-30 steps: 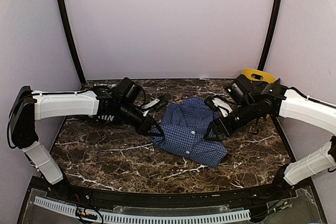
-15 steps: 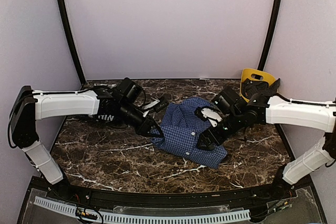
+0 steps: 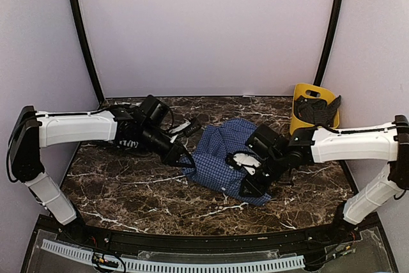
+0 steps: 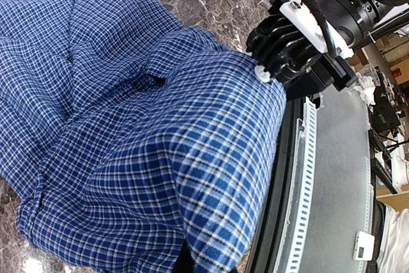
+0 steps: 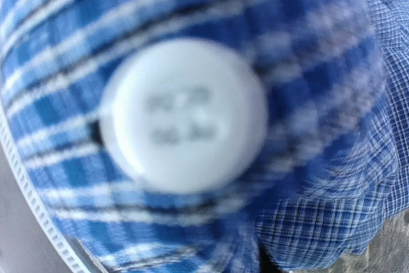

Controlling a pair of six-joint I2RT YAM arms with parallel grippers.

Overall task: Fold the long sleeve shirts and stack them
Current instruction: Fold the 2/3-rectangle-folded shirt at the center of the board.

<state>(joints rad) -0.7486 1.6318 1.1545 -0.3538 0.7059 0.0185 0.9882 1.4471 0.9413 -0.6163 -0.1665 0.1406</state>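
Blue checked shirt [image 3: 220, 151] is lying rumpled on the marble table [image 3: 128, 190], left of the yellow bin [image 3: 313, 91]. The left gripper [image 3: 183, 158], jaws pressed together, is pinching the shirt's edge farthest from the bin. The right gripper [image 3: 250, 185] is sitting on the side nearer the bin; I cannot tell whether its jaws are spread.

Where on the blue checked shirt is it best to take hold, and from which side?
Probably its near right edge, from the right: the blue checked shirt bulges up in a fold there, and the left gripper pinches the opposite edge.
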